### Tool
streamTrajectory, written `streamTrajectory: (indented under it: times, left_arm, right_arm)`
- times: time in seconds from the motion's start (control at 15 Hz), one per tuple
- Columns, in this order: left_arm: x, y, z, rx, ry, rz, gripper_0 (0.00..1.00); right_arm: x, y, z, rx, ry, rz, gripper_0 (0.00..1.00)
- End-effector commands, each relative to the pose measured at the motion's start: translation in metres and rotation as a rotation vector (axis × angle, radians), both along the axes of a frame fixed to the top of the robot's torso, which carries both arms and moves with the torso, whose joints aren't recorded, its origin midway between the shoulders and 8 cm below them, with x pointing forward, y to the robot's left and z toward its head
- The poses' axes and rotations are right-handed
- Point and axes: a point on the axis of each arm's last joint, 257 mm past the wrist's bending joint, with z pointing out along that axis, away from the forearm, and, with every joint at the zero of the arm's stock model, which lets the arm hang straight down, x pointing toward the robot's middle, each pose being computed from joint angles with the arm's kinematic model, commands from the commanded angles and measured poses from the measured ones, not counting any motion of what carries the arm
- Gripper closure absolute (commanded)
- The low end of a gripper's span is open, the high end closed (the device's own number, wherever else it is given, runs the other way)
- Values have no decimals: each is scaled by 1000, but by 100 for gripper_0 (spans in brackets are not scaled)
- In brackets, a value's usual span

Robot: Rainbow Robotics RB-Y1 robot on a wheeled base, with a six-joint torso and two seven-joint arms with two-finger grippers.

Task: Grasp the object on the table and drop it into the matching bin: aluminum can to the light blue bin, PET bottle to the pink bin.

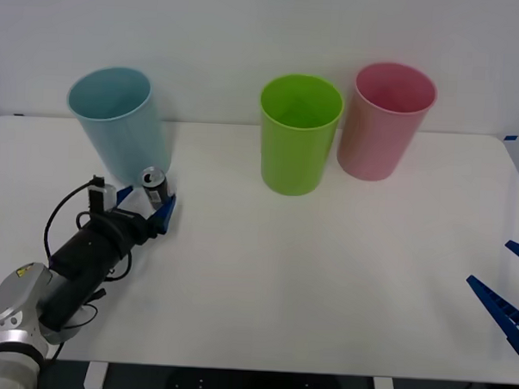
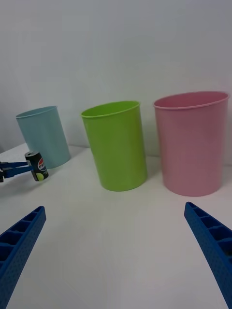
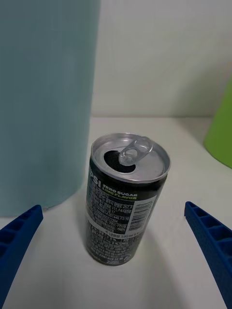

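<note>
The aluminum can (image 1: 154, 187) is small and dark with an opened silver top, and it stands upright on the white table (image 1: 325, 275), close in front of the light blue bin (image 1: 112, 123). My left gripper (image 1: 145, 202) is open, with one blue finger on either side of the can and not touching it. In the left wrist view the can (image 3: 125, 193) sits between the open fingers (image 3: 21, 231), with the light blue bin (image 3: 43, 106) behind it to the left. The pink bin (image 1: 385, 122) stands at the far right. My right gripper (image 1: 505, 291) waits open near the table's right edge.
A bright green bin (image 1: 299, 136) stands between the other two bins, touching or nearly touching the pink one. From the right wrist view the can (image 2: 37, 166), green bin (image 2: 117, 145) and pink bin (image 2: 192, 142) are far off across bare tabletop.
</note>
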Motion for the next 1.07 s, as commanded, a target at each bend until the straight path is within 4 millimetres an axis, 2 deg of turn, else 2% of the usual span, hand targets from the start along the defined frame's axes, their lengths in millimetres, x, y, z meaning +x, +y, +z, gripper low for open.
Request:
streamTrajectory:
  times: [0.07,0.27,0.73,0.8,0.87,0.93,1.07]
  left_arm:
    - [13,-4,-2,6,13,-2,0]
    - [22,-9,-1,15,19,-2,0]
    - [25,-14,-2,21,21,-4,0]
    - [25,-14,-2,22,22,-2,17]
    - [25,-15,-2,22,22,-3,72]
    - [25,-15,-2,23,21,-3,100]
    - [25,-15,-2,28,20,-3,100]
  right_arm:
    - [0,0,0,0,0,0,0]
    - [0,0,0,0,0,0,0]
    - [0,0,0,0,0,0,0]
    - [0,0,0,0,0,0,0]
    - [0,0,0,0,0,0,0]
    - [0,0,0,0,0,0,0]
    - [0,0,0,0,0,0,0]
